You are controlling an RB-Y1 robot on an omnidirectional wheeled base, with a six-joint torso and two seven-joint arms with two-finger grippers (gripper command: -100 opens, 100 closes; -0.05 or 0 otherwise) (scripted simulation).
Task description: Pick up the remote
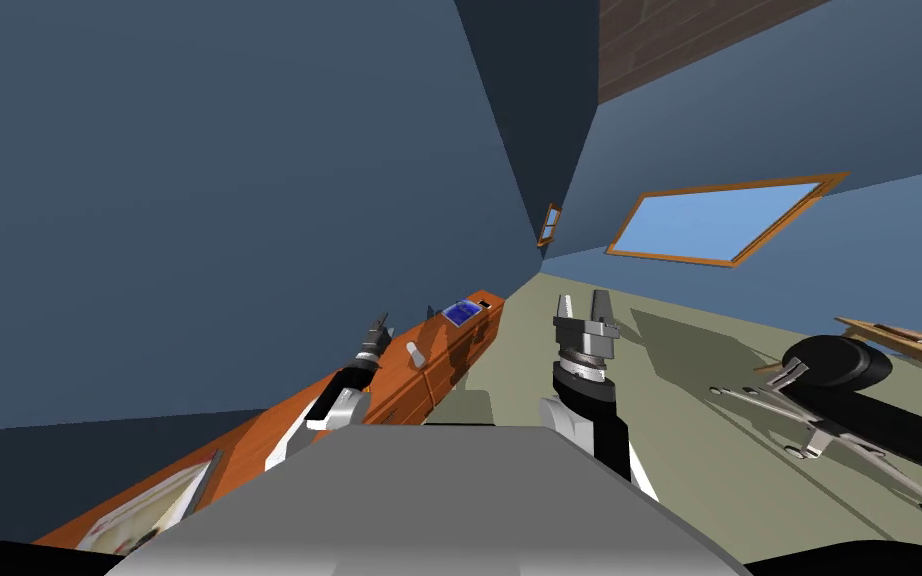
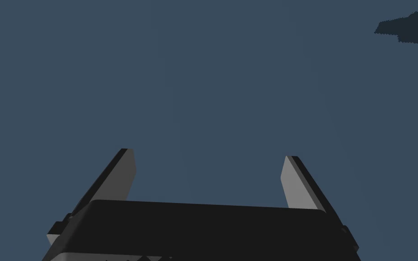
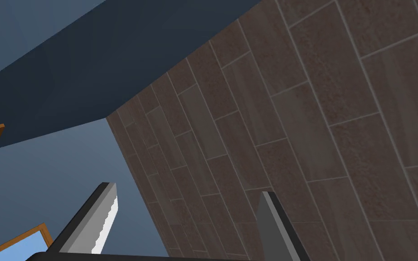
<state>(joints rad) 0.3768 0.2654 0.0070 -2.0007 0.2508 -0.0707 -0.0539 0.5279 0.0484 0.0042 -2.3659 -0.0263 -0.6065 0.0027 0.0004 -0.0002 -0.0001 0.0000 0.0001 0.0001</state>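
A small light grey remote [image 1: 414,353] lies on top of a long orange wooden cabinet [image 1: 289,425] that runs along the blue wall on my left. My left gripper [image 1: 380,323] hovers over the cabinet top close beside the remote, apart from it. In the left wrist view its fingers [image 2: 124,174] stand wide open against the blue wall, pointing away from the remote, with nothing between them. My right gripper [image 1: 583,303] is raised over the floor to the right of the cabinet, open and empty; its fingers [image 3: 106,217] point up.
A flat item with a blue face [image 1: 462,312] sits at the cabinet's far end. A white and red magazine [image 1: 149,510] lies at its near end. A black swivel chair with a chrome base [image 1: 834,365] stands on the olive floor at right, by a wooden desk edge [image 1: 914,340].
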